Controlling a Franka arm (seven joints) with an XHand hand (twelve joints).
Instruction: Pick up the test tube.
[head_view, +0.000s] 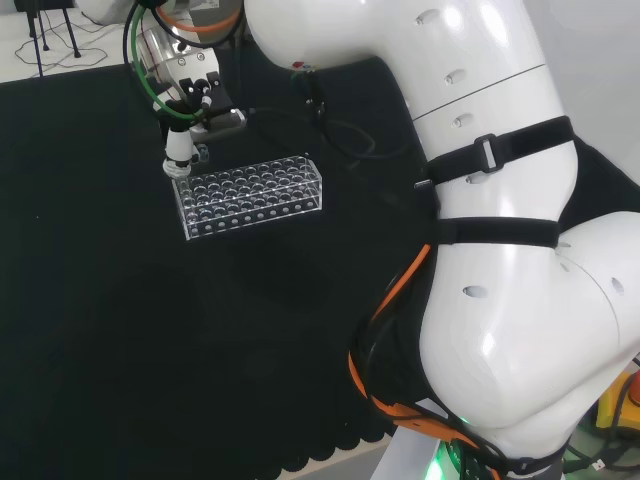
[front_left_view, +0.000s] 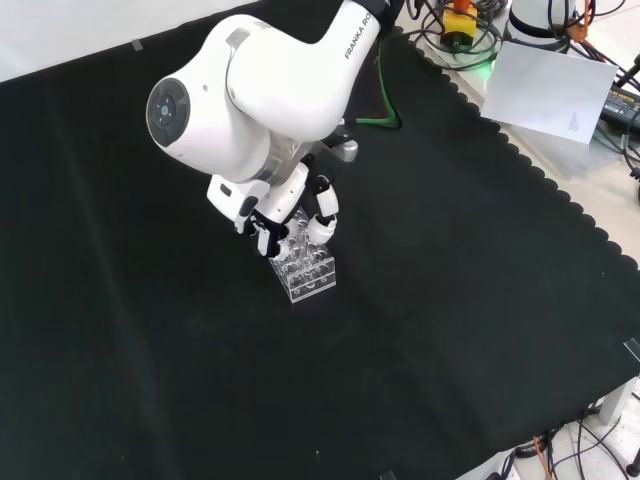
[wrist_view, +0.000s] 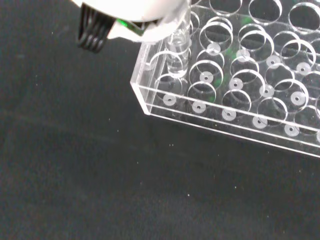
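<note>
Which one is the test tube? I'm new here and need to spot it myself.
On the black cloth stands a clear rack of round holes. In the wrist view, the test tube is a clear tube upright in the middle hole of the end row, just under the hand; the visible holes beside it look empty.

Clear plastic many-holed tube rack (head_view: 248, 196) on bench (head_view: 120, 330); clear glass test tube (wrist_view: 178, 52) upright in middle hole of end row; hand (front_left_view: 290, 212) above rack's end.

Bare cloth (front_left_view: 420, 330) all round rack (head_view: 250, 195); hand (front_left_view: 290, 215) over rack's end.
</note>
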